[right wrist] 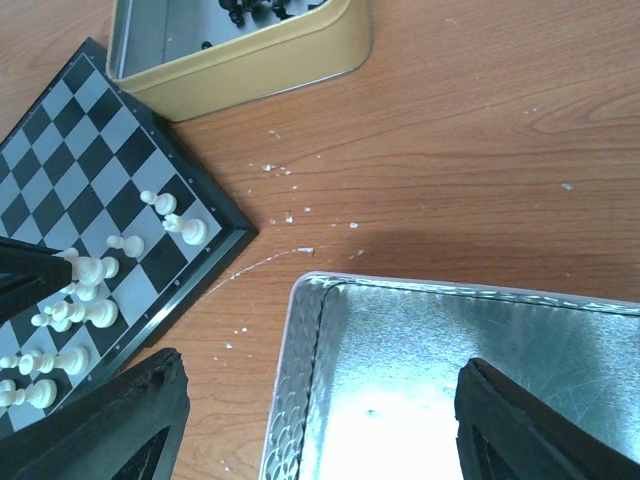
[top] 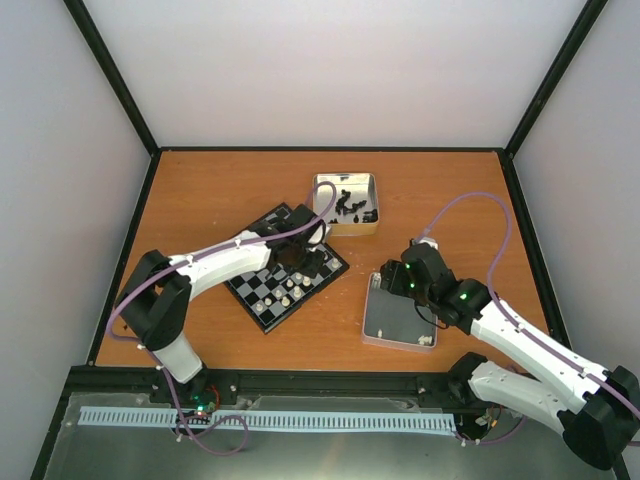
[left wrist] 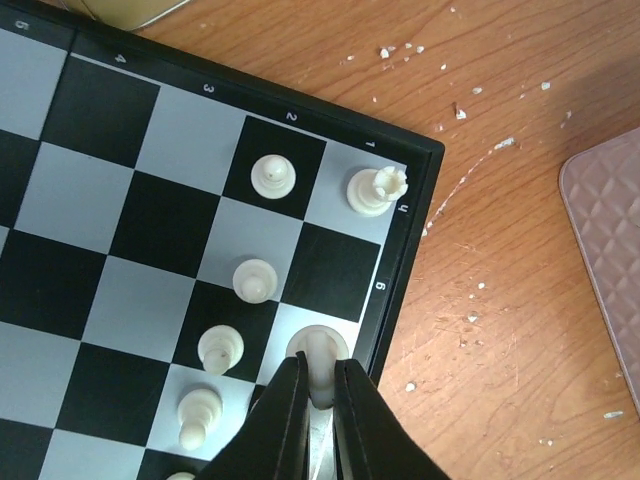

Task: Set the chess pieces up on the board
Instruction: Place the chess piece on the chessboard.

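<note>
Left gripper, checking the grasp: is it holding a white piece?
Yes, the left gripper is shut on a white piece at the board's edge.

The top external camera is fixed high above and behind the arm bases. From a distance it looks down and forward over the whole orange-brown wooden table (top: 220,190).

The left wrist camera looks almost straight down, very close, at the right corner of the small black-and-grey chequered chessboard (left wrist: 150,220).

The right wrist camera sits higher and tilts towards the far left. It covers three things:
- the shiny square silver metal tin (right wrist: 420,340) beneath it
- the same chessboard corner
- the near wall of the gold-coloured square metal tin (right wrist: 260,60)

All three views share that chessboard corner.
</note>
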Tool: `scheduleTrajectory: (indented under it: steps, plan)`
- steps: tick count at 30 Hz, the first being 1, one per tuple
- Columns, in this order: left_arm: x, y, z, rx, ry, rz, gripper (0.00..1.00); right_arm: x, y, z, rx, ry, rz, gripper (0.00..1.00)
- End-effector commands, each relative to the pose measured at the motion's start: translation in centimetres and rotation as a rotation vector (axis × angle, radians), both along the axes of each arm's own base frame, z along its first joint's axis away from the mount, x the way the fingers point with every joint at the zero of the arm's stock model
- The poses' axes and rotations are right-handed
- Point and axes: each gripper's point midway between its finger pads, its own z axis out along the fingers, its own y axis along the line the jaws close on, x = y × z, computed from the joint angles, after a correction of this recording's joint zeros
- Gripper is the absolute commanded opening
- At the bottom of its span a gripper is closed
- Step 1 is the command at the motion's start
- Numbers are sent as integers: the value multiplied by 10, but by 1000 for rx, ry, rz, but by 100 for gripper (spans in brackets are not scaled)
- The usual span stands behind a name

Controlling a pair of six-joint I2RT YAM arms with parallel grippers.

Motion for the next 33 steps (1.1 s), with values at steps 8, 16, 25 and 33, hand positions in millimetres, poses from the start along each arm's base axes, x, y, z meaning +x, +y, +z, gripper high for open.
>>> scheduleTrajectory:
  steps: [8,16,25,33]
  plan:
    - [8,-32,10,-88,-59,-107,1,0,-12,-9,-3,13,-59,73]
    - [12,-33,-7,-63,-53,-103,1,0,-13,-11,-5,18,-62,73]
    - [15,-33,-24,-41,-37,-86,1,0,-14,-13,-8,25,-62,73]
    - [13,-31,-33,-24,-21,-85,3,0,-15,-15,-6,30,-64,73]
